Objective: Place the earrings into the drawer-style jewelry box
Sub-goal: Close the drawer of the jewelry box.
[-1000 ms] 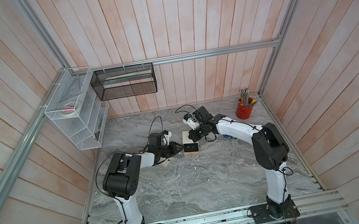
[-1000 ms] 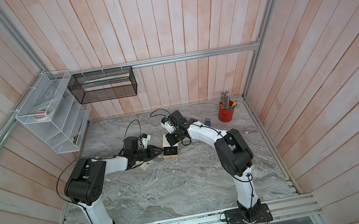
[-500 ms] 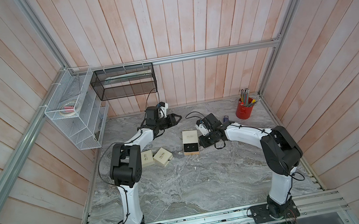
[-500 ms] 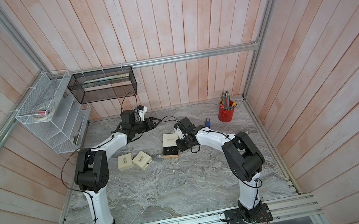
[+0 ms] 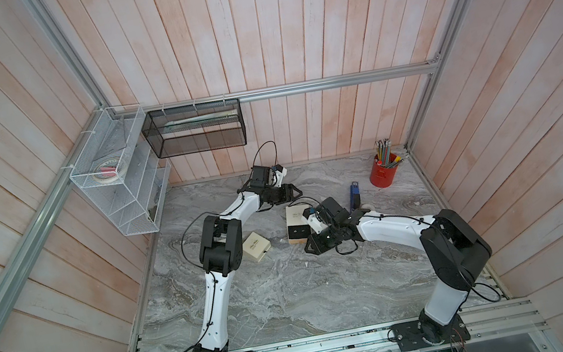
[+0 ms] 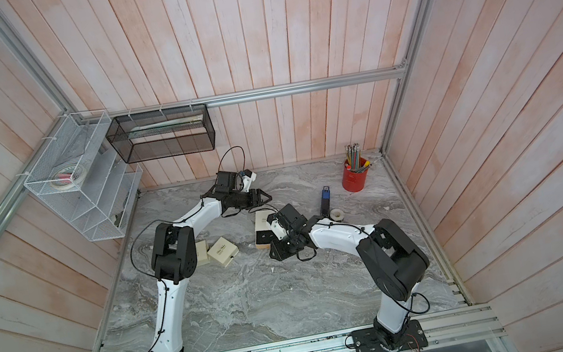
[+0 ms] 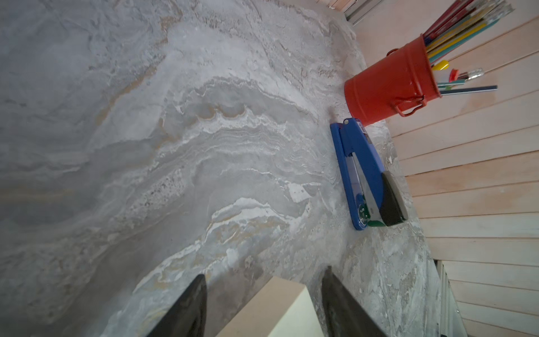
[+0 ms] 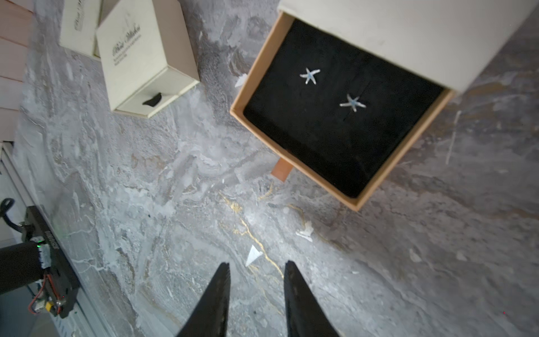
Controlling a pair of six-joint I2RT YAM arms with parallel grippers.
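Right arm stretches low, right gripper narrowly parted, empty; earrings in drawer just ahead. Left gripper half-open, empty.

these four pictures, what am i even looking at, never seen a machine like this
Two white robot arms stand at a marble table. The two wide pictures look down from two overhead cameras; the two close ones come from a camera on each wrist. Each arm ends in a two-fingered tool: the left tool and right tool are both open, holding nothing. On the table: a drawer box pulled open with two star earrings inside, two other cream boxes, a red pencil cup, a blue stapler.
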